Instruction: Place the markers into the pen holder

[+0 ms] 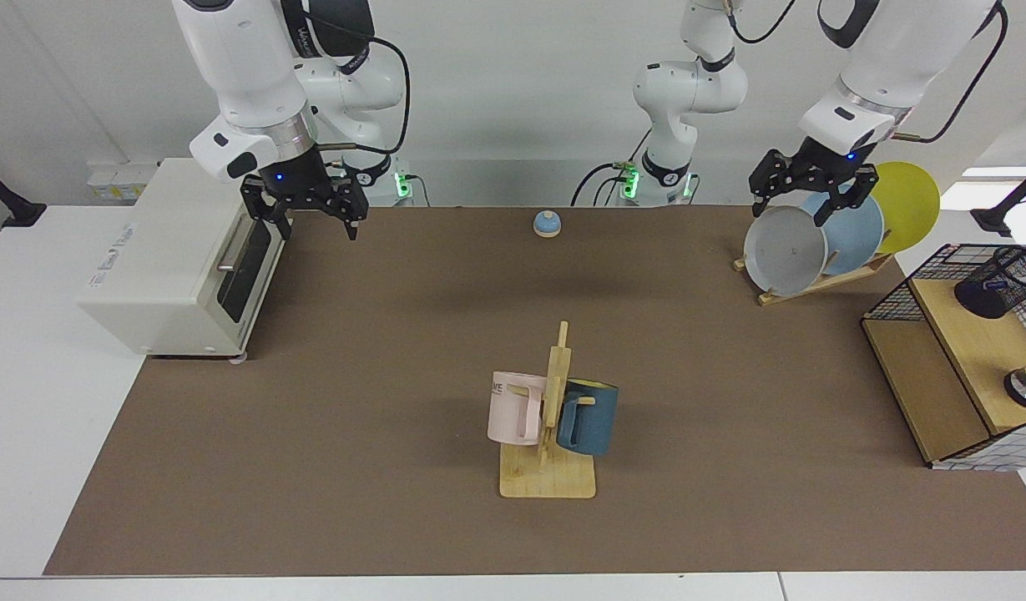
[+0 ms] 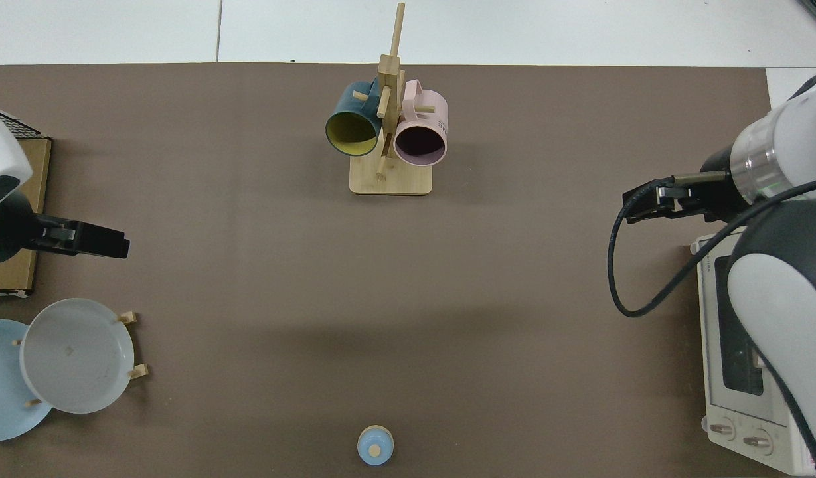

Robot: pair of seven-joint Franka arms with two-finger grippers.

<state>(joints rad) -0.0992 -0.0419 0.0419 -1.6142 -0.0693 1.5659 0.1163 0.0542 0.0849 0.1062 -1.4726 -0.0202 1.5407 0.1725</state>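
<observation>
Though my left gripper (image 1: pixel 810 195) hangs up in the air over the grey plate (image 1: pixel 785 249) in the rack, its jaws are spread and carry nothing, so I judge the task close to finished or done rather than in hand. At the far edge of the facing view the pen holder (image 1: pixel 1003 283) rests on the top wooden shelf of the wire basket (image 1: pixel 895 294), and a bit of blue shows in its mouth; I take that for the marker's blue cap (image 1: pixel 994 285), though it is too small for me to be sure, and part of the holder is cut off by the frame edge. I find no marker lying loose on the brown mat (image 1: pixel 396 351) in either view, which fits that reading. My right gripper (image 1: pixel 309 214) waits above the mat just beside the toaster oven (image 1: pixel 166 263), jaws spread and empty. From above, the left gripper shows as a dark bar reaching out over the mat near the basket's edge, and the holder itself falls outside that view. If the blue in the holder is indeed the marker, I see nothing left but bringing the left arm clear; if not, I cannot tell where the marker is.
</observation>
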